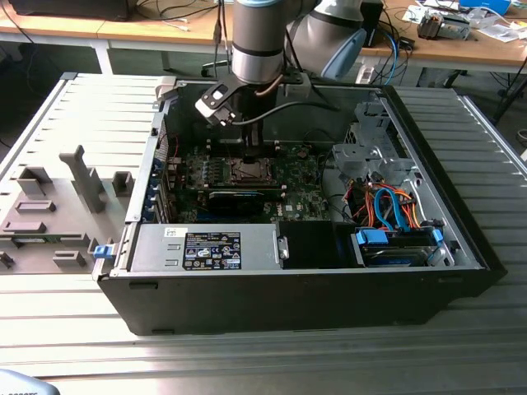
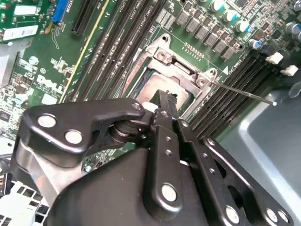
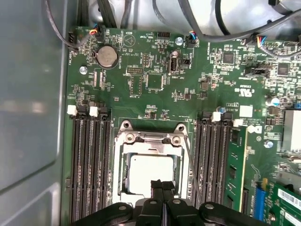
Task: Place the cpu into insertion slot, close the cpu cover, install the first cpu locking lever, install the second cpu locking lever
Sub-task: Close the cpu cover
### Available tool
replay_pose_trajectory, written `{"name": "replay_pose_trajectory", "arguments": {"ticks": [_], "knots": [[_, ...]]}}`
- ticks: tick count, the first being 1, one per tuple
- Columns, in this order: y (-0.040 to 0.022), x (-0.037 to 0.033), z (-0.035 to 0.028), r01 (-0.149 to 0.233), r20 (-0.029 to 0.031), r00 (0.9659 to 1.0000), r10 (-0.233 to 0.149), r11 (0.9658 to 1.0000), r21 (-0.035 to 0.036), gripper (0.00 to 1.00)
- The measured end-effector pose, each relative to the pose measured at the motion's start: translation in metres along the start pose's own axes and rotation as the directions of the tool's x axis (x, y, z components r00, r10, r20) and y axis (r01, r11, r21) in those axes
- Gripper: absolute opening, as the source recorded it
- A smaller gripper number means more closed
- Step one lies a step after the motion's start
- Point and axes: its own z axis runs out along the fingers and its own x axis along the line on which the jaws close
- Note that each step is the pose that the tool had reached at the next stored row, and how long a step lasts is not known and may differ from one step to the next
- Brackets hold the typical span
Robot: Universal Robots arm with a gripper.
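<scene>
- White print is scattered over the green board (image 3: 155, 80), and a white logo shows in the second wrist view. The grey box (image 1: 214, 248) at the front of the black case (image 1: 288, 304) carries a dark label and a small white one.
- The cpu (image 3: 148, 172) (image 2: 155, 84) lies flat in the slot (image 1: 247, 171), framed by the metal cover (image 3: 151, 139) (image 2: 181, 66), which is down around it.
- The gripper (image 3: 162, 182) (image 2: 165, 96) (image 1: 250, 152) hangs straight over the slot. Its fingers (image 3: 156, 186) are pressed together with nothing between them, and their tips are over one edge of the cpu.
- A thin wire lever (image 3: 192, 165) (image 2: 244, 92) runs along one side of the cover, between it and a bank of memory sockets (image 3: 211, 160). In the second wrist view its free end sticks out past the board.
- The gripper's black links hide the cpu's near edge in both wrist views, so it cannot be told whether the tips touch the cpu. In the exterior view the arm covers much of the slot.
</scene>
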Motion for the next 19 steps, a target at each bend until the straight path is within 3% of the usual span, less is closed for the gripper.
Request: {"name": "replay_pose_trajectory", "arguments": {"ticks": [19], "knots": [[-0.0001, -0.0003, -0.0082, 0.000, -0.0002, 1.0000, 0.000, 1.0000, 0.0002, 0.11]]}}
